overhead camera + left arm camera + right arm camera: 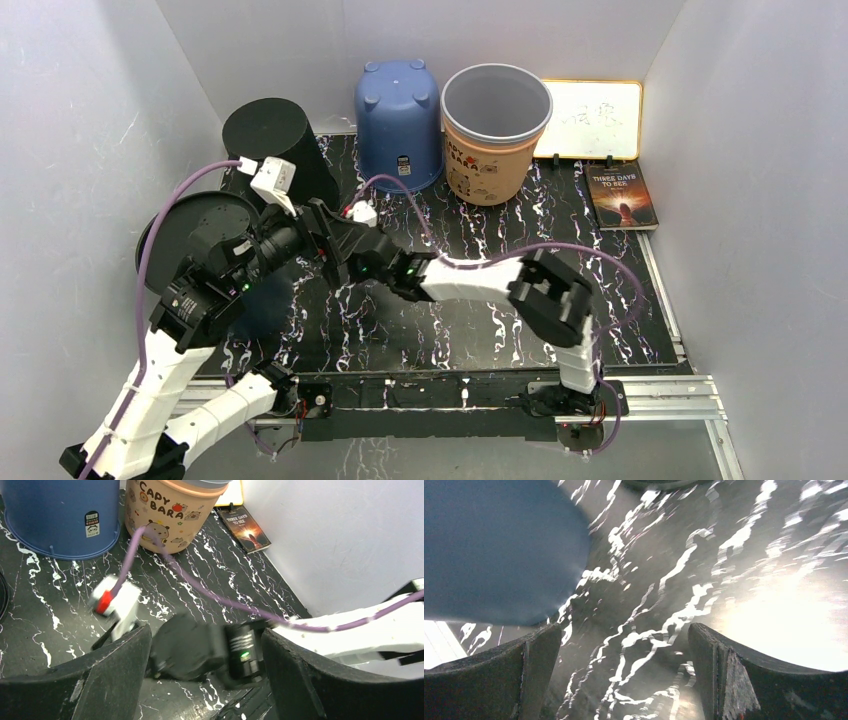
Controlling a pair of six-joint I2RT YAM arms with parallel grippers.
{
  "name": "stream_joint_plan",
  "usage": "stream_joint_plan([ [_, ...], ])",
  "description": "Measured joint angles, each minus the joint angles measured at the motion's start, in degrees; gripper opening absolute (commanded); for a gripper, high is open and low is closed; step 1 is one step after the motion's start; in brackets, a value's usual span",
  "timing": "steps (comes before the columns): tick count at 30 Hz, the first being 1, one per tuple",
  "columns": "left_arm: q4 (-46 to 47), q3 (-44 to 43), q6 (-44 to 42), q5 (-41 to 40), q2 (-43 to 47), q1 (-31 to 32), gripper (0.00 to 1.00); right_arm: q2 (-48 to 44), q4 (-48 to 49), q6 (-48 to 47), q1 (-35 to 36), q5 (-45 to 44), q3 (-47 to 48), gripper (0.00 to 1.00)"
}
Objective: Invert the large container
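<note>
Right end effector [624, 630] gapes near blurred, cropped dark shape [499, 550].

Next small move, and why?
Likely draw the right gripper clear of the left gripper and toward the Capybara bucket. It stands mouth up at the rear, untouched, while both grippers are open, empty and crowded together left of centre.

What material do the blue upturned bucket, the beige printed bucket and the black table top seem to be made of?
Blue upturned bucket: likely moulded plastic, soft sheen, moulded feet on its base. Beige printed bucket: probably plastic, smooth, with a cartoon print. Black table top: glossy marble-look surface with white veins; whether stone or film is unclear.
</note>
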State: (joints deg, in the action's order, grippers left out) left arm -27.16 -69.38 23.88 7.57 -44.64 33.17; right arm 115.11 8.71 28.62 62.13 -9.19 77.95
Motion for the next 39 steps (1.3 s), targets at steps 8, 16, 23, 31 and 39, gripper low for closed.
stream_joint_plan([
  [8,-0.28,0.15,1.27,-0.22,0.11,0.00,0.80,-19.23,-10.99,-7.82,-9.01,-14.75,-1.73,0.98],
  [16,0.31,2.19,2.78,-0.17,0.52,0.00,0.93,-25.44,-21.46,-15.47,-15.54,-22.97,6.16,0.98],
  [23,0.46,4.74,3.63,-0.09,-0.37,0.00,0.97,-22.75,-26.58,-19.17,-26.43,-16.37,16.92,0.96],
  [31,1.51,7.41,4.28,0.04,-0.15,0.00,0.98,-10.36,-32.11,-23.91,-32.65,-7.80,32.39,0.90],
  [39,1.42,7.58,3.80,-0.76,-1.07,0.00,0.98,-2.40,-38.21,-26.97,-35.15,-1.75,38.53,0.76],
])
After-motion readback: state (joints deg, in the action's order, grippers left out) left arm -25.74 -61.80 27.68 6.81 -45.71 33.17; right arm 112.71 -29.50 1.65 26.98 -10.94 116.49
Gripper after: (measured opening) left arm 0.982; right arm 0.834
